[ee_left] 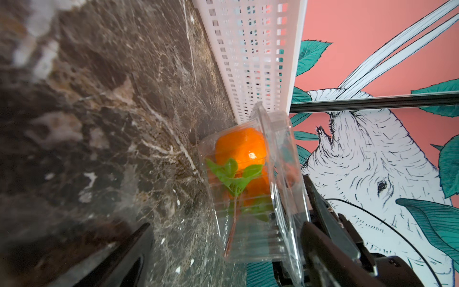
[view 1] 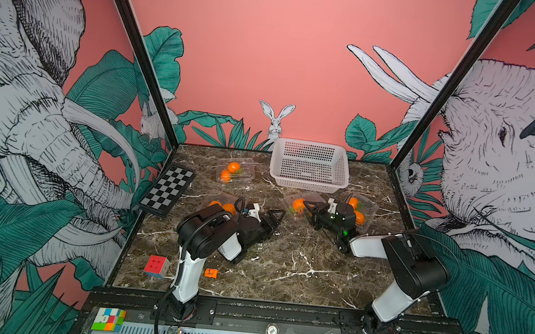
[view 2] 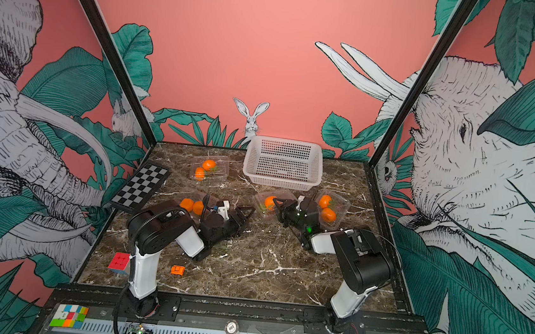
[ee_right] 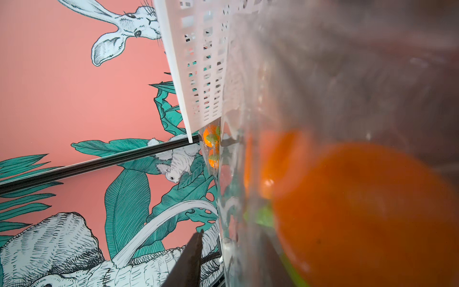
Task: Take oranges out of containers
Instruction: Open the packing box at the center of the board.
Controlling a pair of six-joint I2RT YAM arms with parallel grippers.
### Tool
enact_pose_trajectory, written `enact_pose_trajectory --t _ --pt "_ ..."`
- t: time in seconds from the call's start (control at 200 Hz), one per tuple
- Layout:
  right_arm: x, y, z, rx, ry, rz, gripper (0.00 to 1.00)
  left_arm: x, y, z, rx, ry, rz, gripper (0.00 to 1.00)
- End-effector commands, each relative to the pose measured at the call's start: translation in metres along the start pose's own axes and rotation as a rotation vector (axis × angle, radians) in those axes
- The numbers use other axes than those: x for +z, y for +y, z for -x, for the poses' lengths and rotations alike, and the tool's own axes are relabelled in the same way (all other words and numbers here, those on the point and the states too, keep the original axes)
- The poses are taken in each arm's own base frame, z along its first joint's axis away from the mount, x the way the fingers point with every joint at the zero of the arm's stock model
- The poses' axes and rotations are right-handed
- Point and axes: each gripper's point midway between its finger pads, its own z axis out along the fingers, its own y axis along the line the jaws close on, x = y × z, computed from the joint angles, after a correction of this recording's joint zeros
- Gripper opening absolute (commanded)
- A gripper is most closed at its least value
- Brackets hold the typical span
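The left pincer [view 1: 276, 222] hangs low over the tabletop [view 1: 283, 268], jaws apart and empty, nose aimed right at the middle container [view 1: 288, 203]. Inside it the orange [view 1: 298, 205] lies straight ahead of those jaws, just to their right. The right pincer [view 1: 309, 208] reaches in from the right and looks clamped on the clear lid [ee_left: 283, 159], propping it ajar. The container's long axis runs roughly left to right, in line with the left arm's reach: left arm's shot, I'd say.
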Motion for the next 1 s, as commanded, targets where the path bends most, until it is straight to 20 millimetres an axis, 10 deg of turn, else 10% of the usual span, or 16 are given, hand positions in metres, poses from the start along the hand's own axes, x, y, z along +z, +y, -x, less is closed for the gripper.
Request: enact_pose_trajectory --t 0.0,0.99 --pt "-0.002 0.007 0.002 -0.027 -0.008 0.030 0.36 0.001 0.022 -0.004 -0.015 0.003 0.073 0.94" --pt "0.000 0.016 -0.007 -0.023 0.007 0.062 0.35 0.001 0.040 -0.007 -0.049 -0.014 0.118 0.89"
